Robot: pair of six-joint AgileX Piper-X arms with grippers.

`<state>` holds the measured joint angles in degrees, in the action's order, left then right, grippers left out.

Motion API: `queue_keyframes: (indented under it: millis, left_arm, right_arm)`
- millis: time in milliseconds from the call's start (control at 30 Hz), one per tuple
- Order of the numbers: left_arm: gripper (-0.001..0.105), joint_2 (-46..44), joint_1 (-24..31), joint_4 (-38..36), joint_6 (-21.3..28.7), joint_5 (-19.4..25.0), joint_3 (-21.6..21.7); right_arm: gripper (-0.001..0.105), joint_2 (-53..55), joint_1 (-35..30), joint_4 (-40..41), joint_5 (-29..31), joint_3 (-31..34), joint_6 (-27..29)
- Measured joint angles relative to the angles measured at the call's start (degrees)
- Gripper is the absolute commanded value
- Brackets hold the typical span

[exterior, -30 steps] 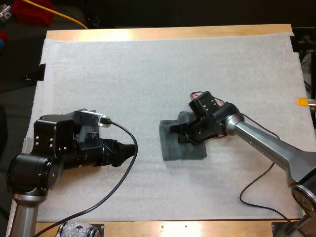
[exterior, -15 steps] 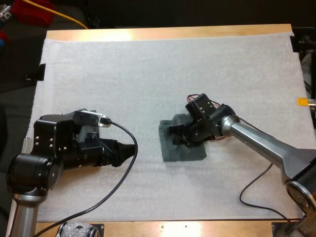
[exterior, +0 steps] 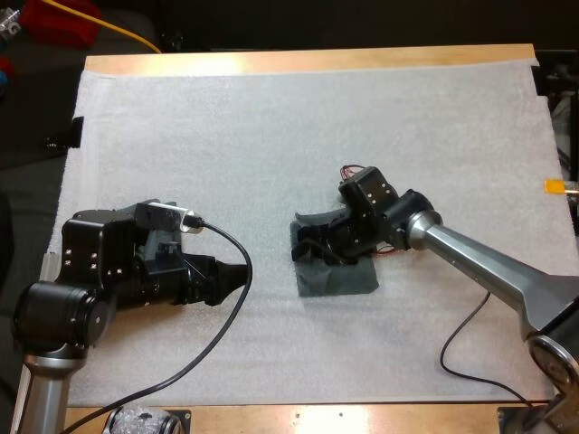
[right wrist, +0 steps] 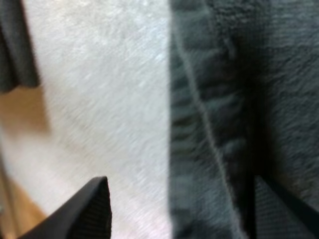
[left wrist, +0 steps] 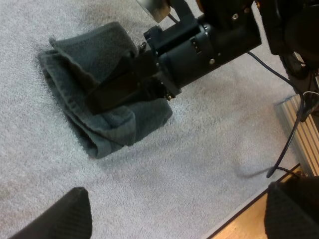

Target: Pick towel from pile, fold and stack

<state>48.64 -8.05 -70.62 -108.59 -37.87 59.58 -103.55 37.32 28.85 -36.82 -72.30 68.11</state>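
A dark grey-green towel (exterior: 339, 276) lies folded on the white mat (exterior: 271, 136), right of centre. My right gripper (exterior: 309, 248) is low over the towel's left edge, open. Seen from the right wrist, that gripper (right wrist: 179, 201) has one finger over the bare mat (right wrist: 99, 99) and the other over the towel (right wrist: 224, 124), whose hemmed edge runs between them. My left gripper (exterior: 237, 274) is held high at the left, pointing at the towel from a short way off. In the left wrist view it (left wrist: 177, 201) stands open on nothing, facing the towel (left wrist: 107, 132) and the right gripper (left wrist: 117, 87).
The mat covers nearly the whole wooden table (exterior: 298, 60). Bare mat stretches behind and in front of the towel. The table's front edge (left wrist: 249, 219) and a metal rail (left wrist: 294, 119) lie at the lower right, well away from the towel, in the left wrist view.
My right gripper has gone from shut to open and slid a little left across the towel. The towel's far left corner now stands up slightly. The left arm has not moved.
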Motion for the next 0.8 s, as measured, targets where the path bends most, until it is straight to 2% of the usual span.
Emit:
queue_keyframes:
  millis: [133,300,500,800]
  left_arm:
    - [0.069,0.0,0.0,0.0,0.4,0.0,0.0]
    - [0.069,0.0,0.0,0.0,0.4,0.0,0.0]
    - [0.069,0.0,0.0,0.0,0.4,0.0,0.0]
    - [0.069,0.0,0.0,0.0,0.4,0.0,0.0]
  right_arm:
    - [0.058,0.0,0.2,-0.4,-4.9,0.0,0.0]
    - [0.058,0.8,0.7,0.0,-5.8,0.0,0.0]
    - [0.058,0.9,2.2,4.1,-5.4,0.0,0.5]
    - [0.058,0.6,4.4,4.3,-1.0,0.0,0.5]
